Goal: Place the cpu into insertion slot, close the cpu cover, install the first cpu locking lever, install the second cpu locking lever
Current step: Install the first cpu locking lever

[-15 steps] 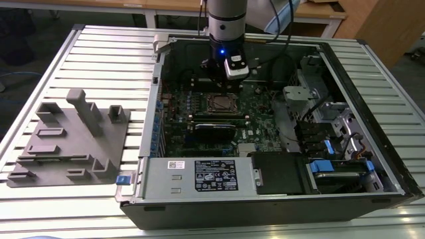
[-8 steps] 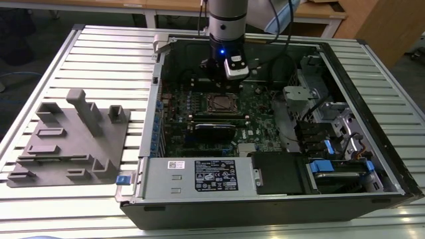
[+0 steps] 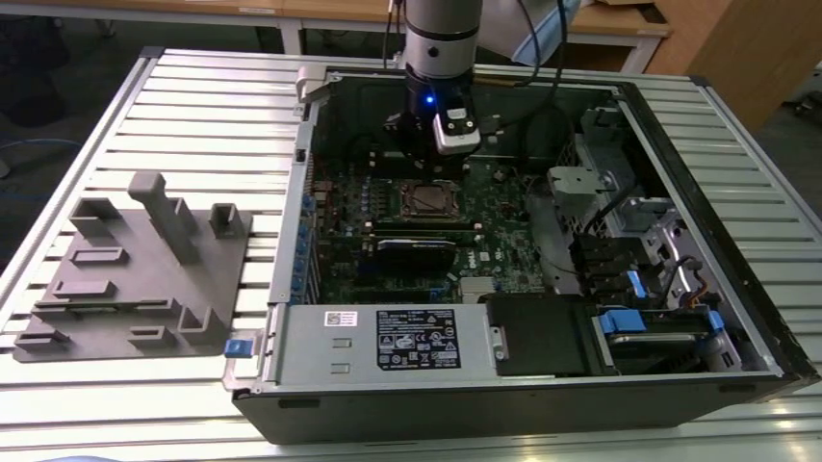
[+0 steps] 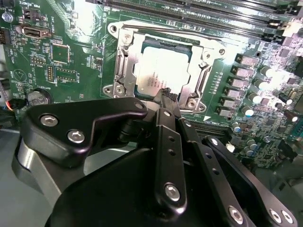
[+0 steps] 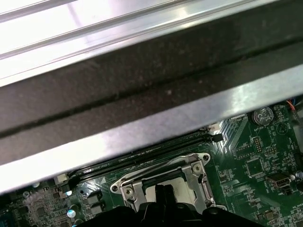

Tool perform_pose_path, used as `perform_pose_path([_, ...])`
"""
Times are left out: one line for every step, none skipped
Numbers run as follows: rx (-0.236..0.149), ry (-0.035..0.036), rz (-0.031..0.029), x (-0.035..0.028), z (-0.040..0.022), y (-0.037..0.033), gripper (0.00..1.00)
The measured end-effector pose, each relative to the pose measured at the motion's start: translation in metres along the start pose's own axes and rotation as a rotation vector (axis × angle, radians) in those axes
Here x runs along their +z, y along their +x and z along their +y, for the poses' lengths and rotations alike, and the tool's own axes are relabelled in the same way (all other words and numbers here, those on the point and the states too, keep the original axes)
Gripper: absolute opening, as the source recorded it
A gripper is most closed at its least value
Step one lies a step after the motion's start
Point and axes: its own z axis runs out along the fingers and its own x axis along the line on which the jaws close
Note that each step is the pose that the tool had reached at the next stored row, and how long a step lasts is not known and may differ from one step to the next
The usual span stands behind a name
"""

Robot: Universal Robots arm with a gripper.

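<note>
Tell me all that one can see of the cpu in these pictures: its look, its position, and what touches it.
The cpu is a flat square chip with a dull silver-grey metal top that shines under the light. It lies level in the insertion slot on the green board. The silvery cpu cover appears to lie flat around its raised top. The end effector, tips together, stands at one edge of the chip; whether it touches cannot be told.

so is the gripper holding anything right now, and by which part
Nothing: the black gripper is shut and empty, its tips just over the flat silver-grey square cpu.
</note>
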Motion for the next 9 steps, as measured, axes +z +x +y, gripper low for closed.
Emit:
perform_pose_path([-0.001, 0.0, 0.0, 0.0, 0.0, -0.0001, 0.11])
perform_pose_path([-0.006, -0.0003, -0.0001, 0.0001, 0.0002, -0.0005, 0.11])
perform_pose_path([-0.013, -0.0007, -0.0001, 0.0003, 0.0004, -0.0011, 0.11])
perform_pose_path([-0.021, -0.0013, -0.0001, 0.0005, 0.0006, -0.0018, 0.11])
perform_pose_path([-0.028, -0.0016, -0.0001, 0.0006, 0.0008, -0.0023, 0.11])
perform_pose_path([-0.036, -0.0019, 0.0, 0.0007, 0.0009, -0.0026, 0.11])
perform_pose_path([-0.044, -0.0024, -0.0001, 0.0009, 0.0009, -0.0026, 0.11])
perform_pose_path([-0.053, -0.0029, -0.0002, 0.0011, 0.0008, -0.0026, 0.11])
perform_pose_path([-0.061, -0.0031, -0.0002, 0.0013, 0.0007, -0.0026, 0.11])
